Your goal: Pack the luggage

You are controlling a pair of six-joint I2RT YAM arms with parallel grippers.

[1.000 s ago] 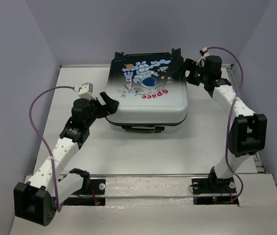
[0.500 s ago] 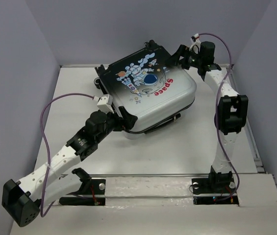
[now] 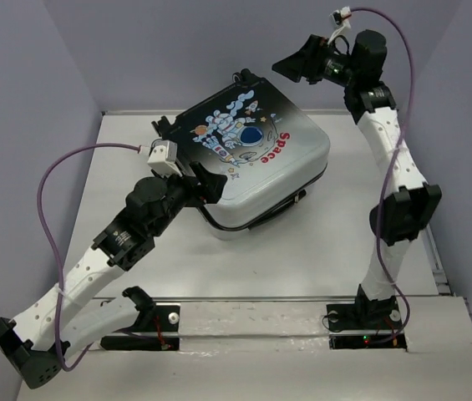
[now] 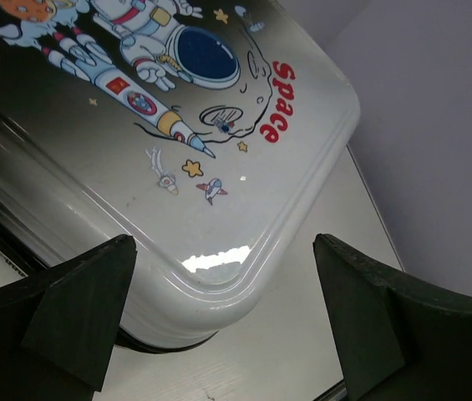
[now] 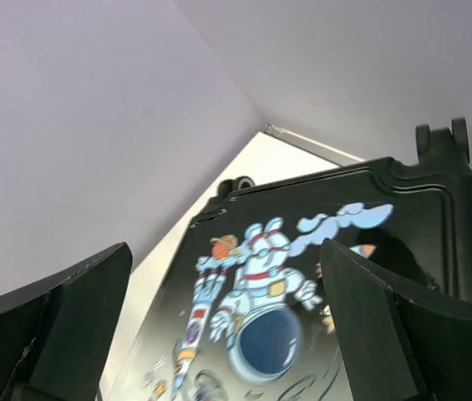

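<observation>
White counter (image 3: 319,259) open along near edge; luggage (image 3: 252,154) diagonal — wheels (image 3: 162,125) toward far-left corner; we read left gripper (image 4: 223,251), right gripper (image 5: 225,249) spread.

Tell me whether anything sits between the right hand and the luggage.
Nothing visible does. The right hand hovers open above the far, wheeled end of the luggage. The right wrist view shows only the luggage itself ahead, with no other object in the gap.

Luggage (image 3: 252,163) blocks table (image 3: 336,251) centre; near strip, right side open; far-left gap probably tight.
</observation>
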